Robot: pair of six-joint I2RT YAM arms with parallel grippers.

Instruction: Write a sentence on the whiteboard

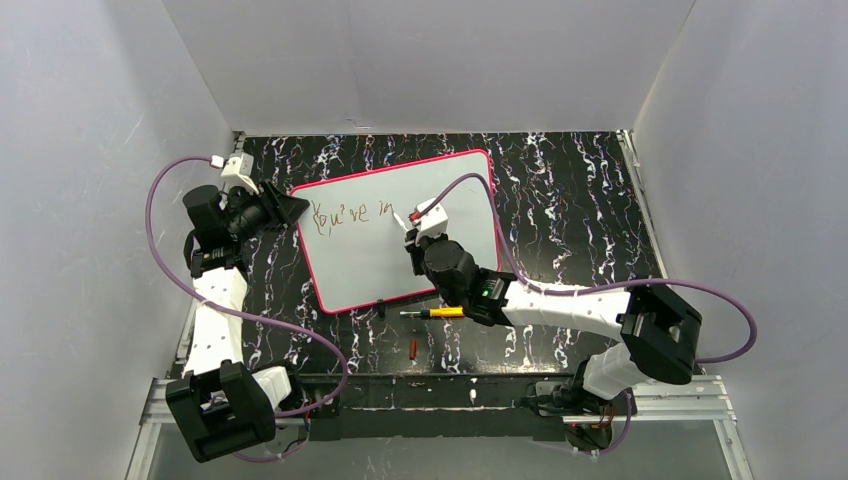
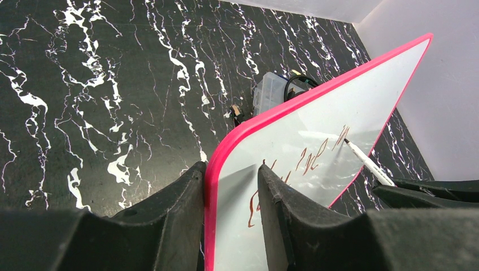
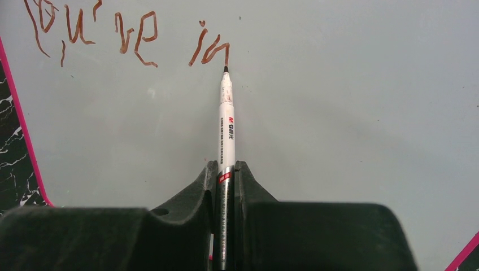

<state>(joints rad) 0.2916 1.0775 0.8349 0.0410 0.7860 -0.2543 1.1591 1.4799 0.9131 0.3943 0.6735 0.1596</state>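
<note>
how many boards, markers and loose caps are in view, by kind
whiteboard: 1
markers: 2, the white marker in the right pincer and the yellow marker lying loose
small red cap, as it seems: 1
total: 4

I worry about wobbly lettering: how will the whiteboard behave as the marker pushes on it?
The whiteboard looks thin and stiff, so probably little flex. The left tool clamps only one corner, so it may pivot slightly under the marker. Its smooth face likely lets the tip glide.
</note>
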